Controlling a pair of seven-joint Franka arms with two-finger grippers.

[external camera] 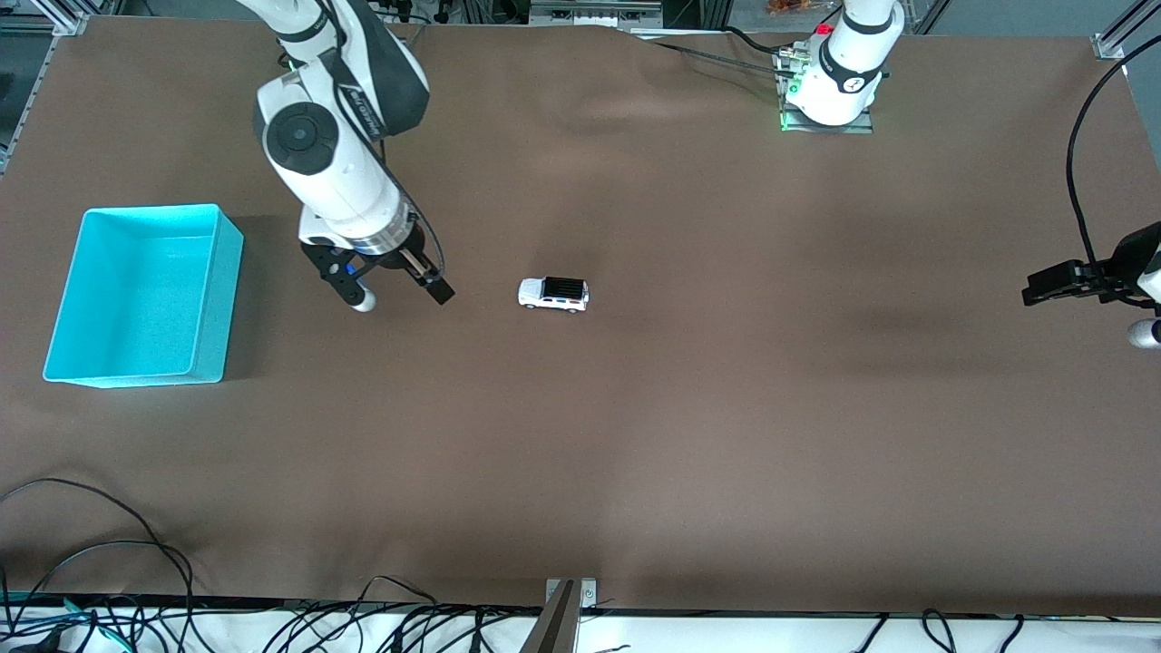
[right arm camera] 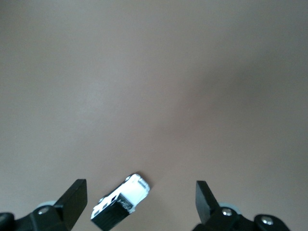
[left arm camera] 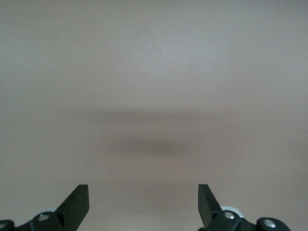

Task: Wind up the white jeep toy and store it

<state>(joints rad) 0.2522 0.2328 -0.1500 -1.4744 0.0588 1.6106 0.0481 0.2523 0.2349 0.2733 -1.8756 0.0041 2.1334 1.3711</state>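
The white jeep toy (external camera: 553, 294) stands on its wheels near the middle of the brown table, its black roof section up. In the right wrist view the jeep (right arm camera: 121, 201) lies on the table below and between the spread fingers. My right gripper (external camera: 402, 297) hangs open over the table between the jeep and the turquoise bin (external camera: 204, 375), holding nothing. My left gripper (external camera: 1088, 304) waits open at the left arm's end of the table; its wrist view shows only bare table between the left gripper's fingertips (left arm camera: 143, 204).
The turquoise bin is open-topped and stands at the right arm's end of the table. Black cables (external camera: 109, 580) trail along the table edge nearest the front camera. A cable (external camera: 1084, 163) loops by the left arm.
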